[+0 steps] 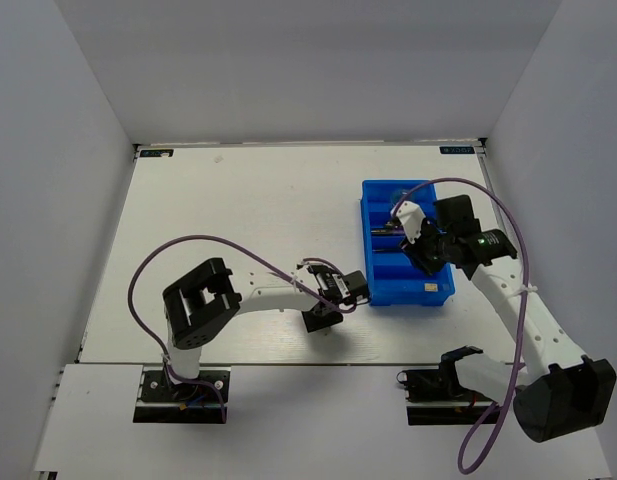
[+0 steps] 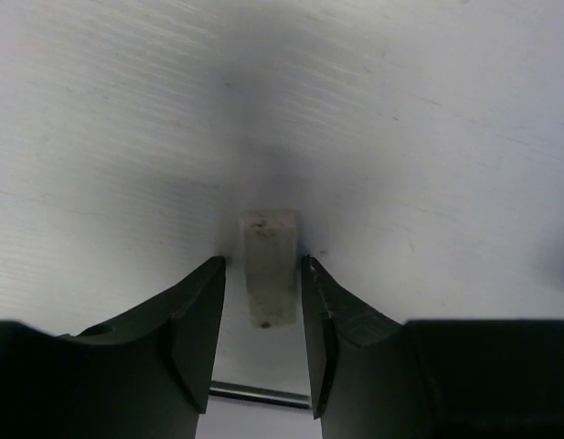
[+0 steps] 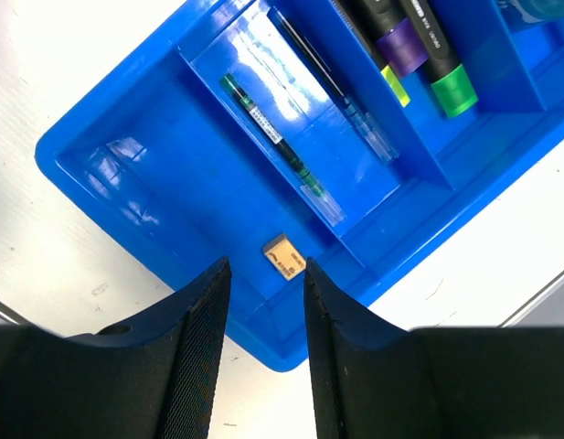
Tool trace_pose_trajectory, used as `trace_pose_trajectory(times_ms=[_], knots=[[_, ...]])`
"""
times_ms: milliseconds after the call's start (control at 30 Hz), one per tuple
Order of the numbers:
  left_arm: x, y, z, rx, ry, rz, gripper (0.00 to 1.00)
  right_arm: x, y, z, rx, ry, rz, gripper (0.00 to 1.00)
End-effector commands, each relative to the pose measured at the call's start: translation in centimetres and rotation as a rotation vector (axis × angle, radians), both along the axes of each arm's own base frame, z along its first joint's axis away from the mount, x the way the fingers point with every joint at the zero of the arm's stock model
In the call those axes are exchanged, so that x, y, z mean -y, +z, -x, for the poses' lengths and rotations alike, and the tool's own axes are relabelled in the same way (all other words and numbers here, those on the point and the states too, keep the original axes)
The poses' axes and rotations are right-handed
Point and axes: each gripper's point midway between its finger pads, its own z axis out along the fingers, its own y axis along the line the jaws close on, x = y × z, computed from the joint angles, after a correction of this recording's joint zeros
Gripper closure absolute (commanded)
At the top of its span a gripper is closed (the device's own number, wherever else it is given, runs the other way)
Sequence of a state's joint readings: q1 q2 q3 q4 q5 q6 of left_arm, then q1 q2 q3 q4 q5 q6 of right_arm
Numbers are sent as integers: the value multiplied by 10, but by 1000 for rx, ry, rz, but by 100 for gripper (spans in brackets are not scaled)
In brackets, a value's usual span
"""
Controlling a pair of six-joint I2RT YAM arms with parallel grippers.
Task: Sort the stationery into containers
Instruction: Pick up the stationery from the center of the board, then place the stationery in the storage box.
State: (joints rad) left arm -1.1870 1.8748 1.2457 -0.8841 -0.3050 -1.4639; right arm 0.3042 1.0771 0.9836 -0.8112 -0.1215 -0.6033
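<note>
A pale grey eraser (image 2: 269,265) lies on the white table between the fingers of my left gripper (image 2: 262,263), which is open and set down around it, a small gap on each side. In the top view my left gripper (image 1: 323,322) is near the table's front edge, left of the blue tray (image 1: 400,297). My right gripper (image 3: 265,263) is open and empty above the tray's near end (image 3: 126,155). A beige eraser (image 3: 285,255) lies there. Two thin pens (image 3: 277,146) lie in the compartment beyond. Markers with purple (image 3: 402,41), green (image 3: 453,90) and yellow (image 3: 398,89) ends lie further on.
The tray stands right of centre on the white table (image 1: 248,210); my right gripper (image 1: 425,256) hangs over it. Purple cables loop from both arms. Grey walls close in the table on the left, back and right.
</note>
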Motion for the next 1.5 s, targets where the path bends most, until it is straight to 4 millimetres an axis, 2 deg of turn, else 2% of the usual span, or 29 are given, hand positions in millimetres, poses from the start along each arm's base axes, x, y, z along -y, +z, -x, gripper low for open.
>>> trace_pose_trajectory(times_ms=[0, 67, 133, 167, 200, 233, 333, 367, 400, 433, 500, 533, 567, 600, 633, 667, 800, 833, 967, 1033, 1233, 1300, 1333, 1467], knots=[[4, -9, 0, -10, -6, -7, 50, -2, 11, 2, 32, -8, -51, 58], [4, -13, 0, -10, -4, -9, 52, 1, 11, 3, 27, -17, -53, 58], [5, -16, 1, -8, -6, -5, 61, 1, 14, 6, 32, -17, -59, 58], [3, -15, 1, -10, -6, -9, 69, 2, 16, 6, 34, -19, -64, 58], [5, -13, 0, -6, -20, -8, 89, 2, 18, 6, 46, -23, -70, 61], [6, -11, -1, 0, -33, -6, 99, 3, 19, 5, 45, -37, -76, 64], [22, 14, -12, 71, -162, 10, 100, 8, 28, 3, 87, -96, -91, 99], [35, 35, -24, 141, -242, 8, 100, 15, 30, -4, 124, -135, -71, 100], [33, 43, -23, 167, -295, -26, 100, 16, 33, -6, 135, -167, -83, 100], [25, 59, -37, 286, -357, -121, 100, 20, 37, -6, 155, -194, -85, 100], [30, 89, -41, 386, -443, -152, 100, 22, 40, -7, 170, -227, -98, 100], [26, 101, -50, 473, -478, -216, 100, 22, 36, -5, 153, -243, -108, 100], [28, 105, -48, 493, -518, -226, 100, 22, 34, -5, 151, -251, -114, 100], [45, 118, -53, 555, -521, -157, 100, 24, 30, -4, 146, -267, -110, 100], [45, 126, -56, 590, -592, -186, 100, 24, 29, -5, 150, -276, -118, 100], [66, 136, -60, 648, -593, -91, 100, 24, 25, -3, 136, -294, -127, 100], [97, 158, -68, 752, -726, -45, 100, 22, 13, 3, 106, -314, -152, 100], [112, 166, -71, 786, -752, -33, 100, 21, 15, 3, 114, -311, -160, 100], [138, 181, -78, 829, -778, 3, 100, 27, 9, 4, 120, -347, -147, 100], [150, 185, -83, 836, -770, 38, 100, 31, 7, 5, 122, -367, -138, 100], [173, 172, -87, 772, -750, 179, 100, 41, 1, 8, 123, -410, -108, 100], [173, 157, -89, 732, -727, 186, 98, 43, 3, 5, 140, -422, -113, 100], [174, 150, -87, 711, -738, 194, 95, 43, 4, 5, 145, -426, -113, 97], [175, 131, -88, 666, -720, 217, 85, 46, 2, 7, 142, -436, -108, 73]])
